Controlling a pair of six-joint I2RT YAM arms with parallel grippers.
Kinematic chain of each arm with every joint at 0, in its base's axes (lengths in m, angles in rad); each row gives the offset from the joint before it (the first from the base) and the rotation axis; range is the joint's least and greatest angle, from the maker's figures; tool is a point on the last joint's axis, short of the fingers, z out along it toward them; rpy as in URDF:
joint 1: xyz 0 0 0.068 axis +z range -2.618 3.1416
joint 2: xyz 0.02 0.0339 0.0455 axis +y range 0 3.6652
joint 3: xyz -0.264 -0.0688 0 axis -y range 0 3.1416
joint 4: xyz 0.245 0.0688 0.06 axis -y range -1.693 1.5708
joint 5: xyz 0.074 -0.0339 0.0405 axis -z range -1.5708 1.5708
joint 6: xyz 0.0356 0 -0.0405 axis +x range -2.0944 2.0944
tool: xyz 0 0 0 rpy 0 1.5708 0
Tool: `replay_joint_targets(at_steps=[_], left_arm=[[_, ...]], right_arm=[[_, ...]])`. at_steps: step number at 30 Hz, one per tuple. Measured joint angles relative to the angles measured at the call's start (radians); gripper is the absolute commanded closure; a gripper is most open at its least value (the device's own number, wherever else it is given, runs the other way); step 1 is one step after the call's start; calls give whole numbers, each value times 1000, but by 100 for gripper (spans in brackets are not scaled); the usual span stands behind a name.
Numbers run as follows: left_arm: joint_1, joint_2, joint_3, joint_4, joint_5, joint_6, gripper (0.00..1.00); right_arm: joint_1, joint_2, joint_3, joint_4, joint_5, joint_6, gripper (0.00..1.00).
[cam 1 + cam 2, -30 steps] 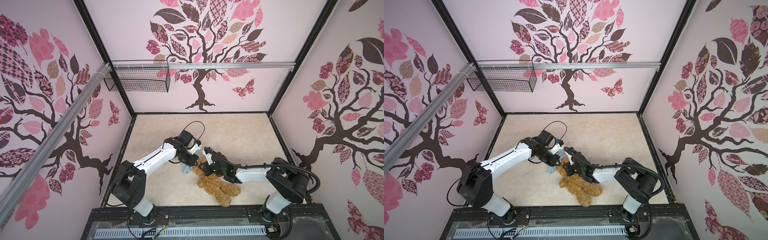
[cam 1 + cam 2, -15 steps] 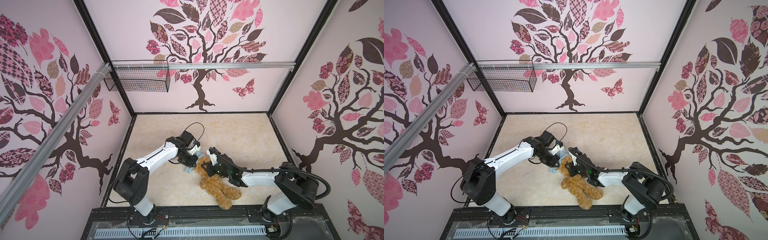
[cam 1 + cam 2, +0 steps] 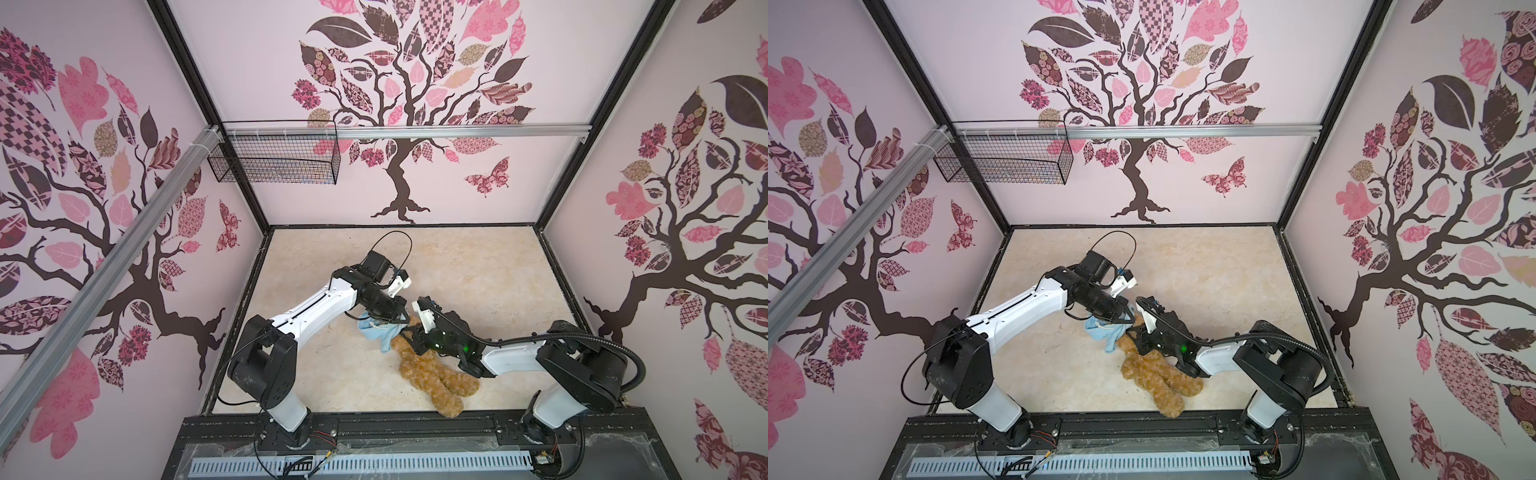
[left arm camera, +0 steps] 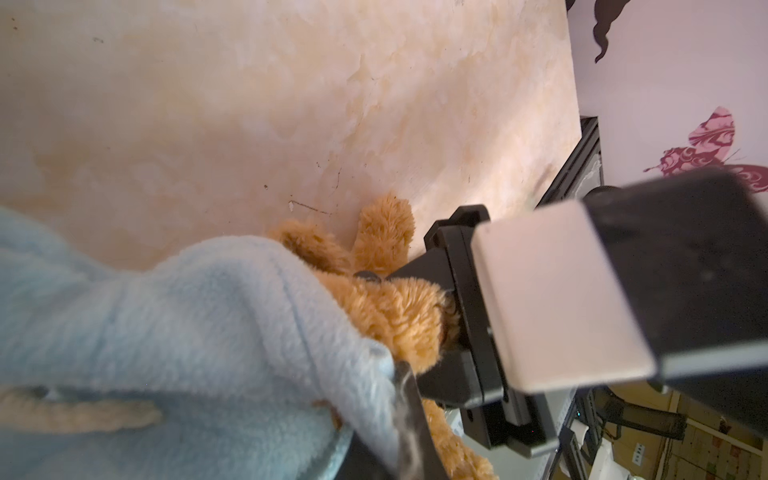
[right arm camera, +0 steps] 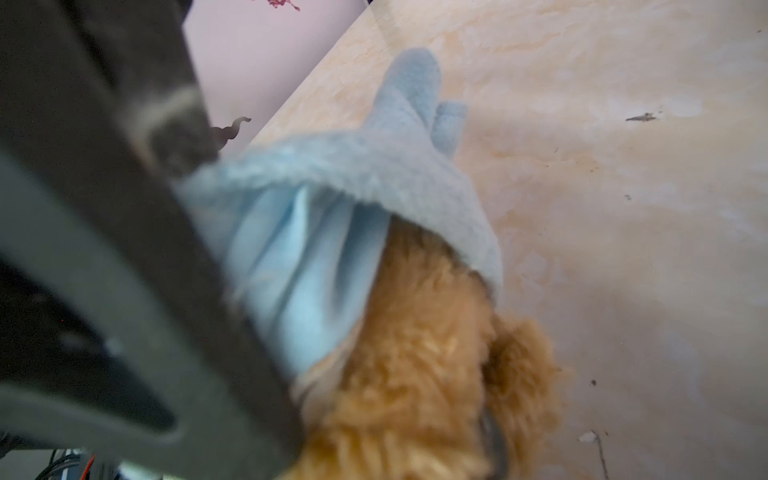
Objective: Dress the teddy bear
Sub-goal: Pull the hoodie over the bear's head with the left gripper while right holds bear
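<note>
Teddy bear (image 3: 432, 370) partly inside light-blue shirt (image 3: 376, 330); wire basket (image 3: 274, 166) contents indistinct

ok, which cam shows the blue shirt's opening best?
Right wrist: the shirt opening faces it, lining visible, over the teddy bear. Left wrist shows only outer fleece; both top views show a small blue bunch.

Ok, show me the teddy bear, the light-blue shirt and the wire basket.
teddy bear (image 3: 422, 368), in a top view, on its torso.
light-blue shirt (image 3: 374, 332), in a top view, on the bunched fabric.
wire basket (image 3: 274, 166), in a top view, on its front mesh wall.
</note>
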Motion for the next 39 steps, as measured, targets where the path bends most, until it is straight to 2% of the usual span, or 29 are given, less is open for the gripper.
replay_joint_targets(at_steps=[5, 9, 12, 18, 25, 29, 39], left_arm=[[0, 9, 1, 29, 44, -51, 87], [0, 9, 1, 56, 92, -77, 77], [2, 9, 1, 54, 105, -77, 64], [20, -22, 1, 41, 94, -71, 44], [29, -76, 1, 19, 67, -64, 36], [39, -101, 1, 8, 56, -64, 37], [35, -79, 16, 16, 55, -83, 60]], right_arm=[[-2, 28, -34, 113, -48, -20, 88], [-2, 47, -44, 179, -82, -40, 88], [-2, 47, -54, 207, -89, -65, 88], [-2, 45, -74, 258, -99, -113, 89], [-2, 45, -81, 309, -112, -156, 91], [-2, 45, -89, 325, -116, -177, 92], [0, 45, -88, 320, -147, -188, 92]])
